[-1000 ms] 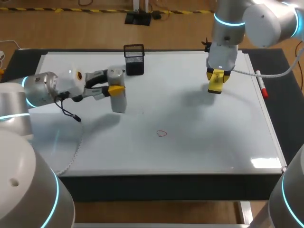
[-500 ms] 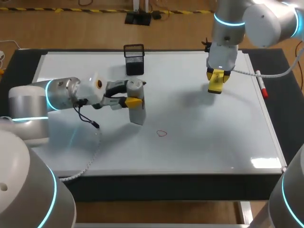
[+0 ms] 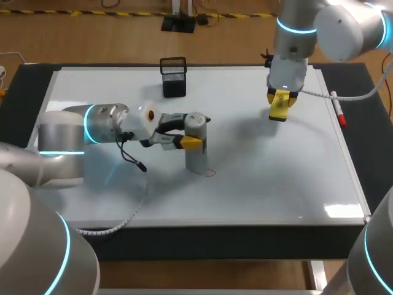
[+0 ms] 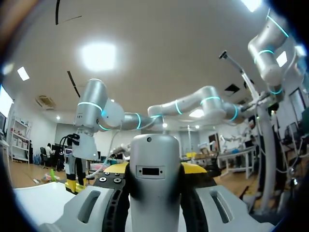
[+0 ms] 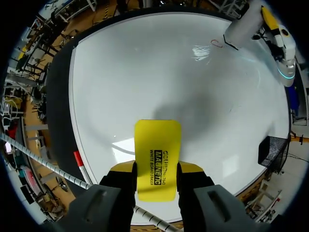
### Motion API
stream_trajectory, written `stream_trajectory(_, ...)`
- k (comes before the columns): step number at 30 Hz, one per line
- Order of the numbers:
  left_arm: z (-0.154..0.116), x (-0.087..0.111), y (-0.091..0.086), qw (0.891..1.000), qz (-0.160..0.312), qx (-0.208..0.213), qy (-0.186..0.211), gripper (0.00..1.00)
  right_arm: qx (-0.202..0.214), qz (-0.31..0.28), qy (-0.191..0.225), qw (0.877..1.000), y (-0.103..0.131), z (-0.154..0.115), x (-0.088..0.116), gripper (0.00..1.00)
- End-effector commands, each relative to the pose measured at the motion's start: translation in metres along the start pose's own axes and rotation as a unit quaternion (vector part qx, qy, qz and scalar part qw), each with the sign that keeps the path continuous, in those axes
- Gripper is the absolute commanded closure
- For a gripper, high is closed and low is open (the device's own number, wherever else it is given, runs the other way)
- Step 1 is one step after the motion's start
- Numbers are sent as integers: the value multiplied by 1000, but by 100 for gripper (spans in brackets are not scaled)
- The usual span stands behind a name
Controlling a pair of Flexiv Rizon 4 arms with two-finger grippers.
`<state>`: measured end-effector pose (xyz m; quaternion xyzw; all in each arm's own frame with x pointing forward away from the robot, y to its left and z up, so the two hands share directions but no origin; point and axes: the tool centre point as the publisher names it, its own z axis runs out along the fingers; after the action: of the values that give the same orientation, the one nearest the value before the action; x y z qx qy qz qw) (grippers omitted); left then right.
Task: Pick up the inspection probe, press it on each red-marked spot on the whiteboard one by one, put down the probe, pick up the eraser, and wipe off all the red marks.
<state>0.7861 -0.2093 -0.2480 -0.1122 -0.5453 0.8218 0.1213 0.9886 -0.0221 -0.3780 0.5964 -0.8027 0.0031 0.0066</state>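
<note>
Dark counter (image 3: 24, 77), almost wholly covered by the whiteboard (image 3: 276, 184). Left arm (image 3: 61, 132) in from 9 o'clock, stretched low to about the board's middle; right arm (image 3: 344, 27) down from 1 o'clock.

Left claw (image 3: 195, 138) pinching the grey probe (image 3: 197, 157) near its top, one finger on each side (the left wrist view shows the probe (image 4: 155, 179) upright between them). Probe's foot just beside the red mark (image 3: 210, 173), at the mark's 9 o'clock; touching the board or not, cannot tell.

Right claw (image 3: 279, 101) at 2 o'clock of the middle, clamped on the yellow eraser (image 3: 279, 109), above the board.

Black mesh cup (image 3: 174, 77) at 11 o'clock near the far edge. Marker (image 3: 338, 109) along the edge at 3 o'clock.
</note>
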Motion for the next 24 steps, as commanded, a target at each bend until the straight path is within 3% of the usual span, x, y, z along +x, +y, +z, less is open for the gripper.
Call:
stream_trajectory(1,8,-11,10,1000,-7,7,18,100,1,-1,1,1000,0,-1,1,100)
stream_trajectory(24,19,-2,21,1000,-25,-13,13,100,1,-1,1,1000,0,-1,1,100)
